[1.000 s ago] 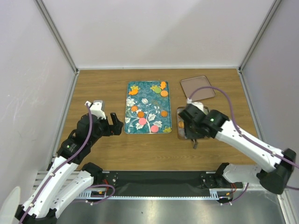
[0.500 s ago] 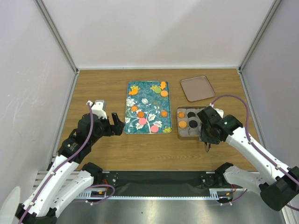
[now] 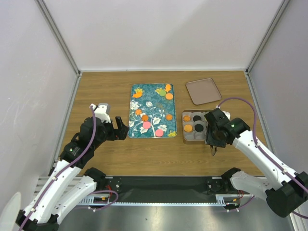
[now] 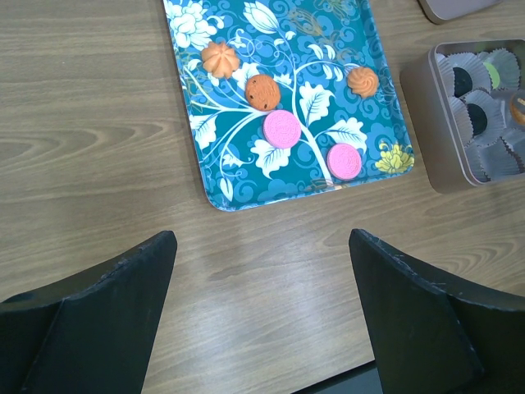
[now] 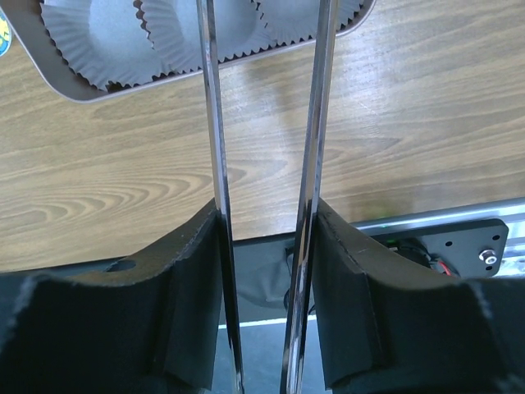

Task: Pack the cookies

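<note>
Wooden table (image 3: 106,86) | tray (image 4: 212,193): 2 pink cookies (image 4: 283,129) | tin (image 4: 426,123): several | left hand (image 4: 262,238) wide | right hand (image 5: 267,213) grips tongs (image 5: 212,123)

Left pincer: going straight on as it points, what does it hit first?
The left pincer would probably meet the printed surface of the teal tray; depth unclear.

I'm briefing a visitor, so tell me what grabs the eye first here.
The teal flower-printed rectangular tray sits in the middle, strewn with small round orange and pink cookies. Right of it stands a square metal tin of grey paper cups, some already filled. The right hand grips slim metal tongs over the tin's near edge; the left hand hangs open, empty.
</note>
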{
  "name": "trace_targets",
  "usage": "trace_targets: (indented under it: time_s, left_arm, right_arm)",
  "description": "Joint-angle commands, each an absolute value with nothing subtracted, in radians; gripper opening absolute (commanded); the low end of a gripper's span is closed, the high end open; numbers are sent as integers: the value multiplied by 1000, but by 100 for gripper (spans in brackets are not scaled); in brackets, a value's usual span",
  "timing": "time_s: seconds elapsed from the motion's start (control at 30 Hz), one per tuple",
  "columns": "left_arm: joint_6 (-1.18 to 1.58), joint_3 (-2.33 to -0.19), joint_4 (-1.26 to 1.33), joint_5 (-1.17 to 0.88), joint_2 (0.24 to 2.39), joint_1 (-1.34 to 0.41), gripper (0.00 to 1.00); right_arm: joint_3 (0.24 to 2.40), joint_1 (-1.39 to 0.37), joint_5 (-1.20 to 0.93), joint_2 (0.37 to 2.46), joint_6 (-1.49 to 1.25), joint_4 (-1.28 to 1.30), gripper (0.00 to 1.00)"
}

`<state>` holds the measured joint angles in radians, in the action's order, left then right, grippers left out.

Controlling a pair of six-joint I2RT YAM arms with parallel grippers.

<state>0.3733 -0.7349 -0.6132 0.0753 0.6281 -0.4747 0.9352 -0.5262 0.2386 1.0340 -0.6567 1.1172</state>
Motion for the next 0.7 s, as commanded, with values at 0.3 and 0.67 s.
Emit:
trace_targets:
  time_s: [0.3, 0.67]
  left_arm:
    - [361, -758, -584, 69, 620, -480, 93]
    - [362, -756, -584, 71, 620, -480, 93]
  right_arm:
    - [948, -508, 253, 1066, -638, 1072, 49]
    - [1011, -518, 189, 1032, -632, 1060, 47]
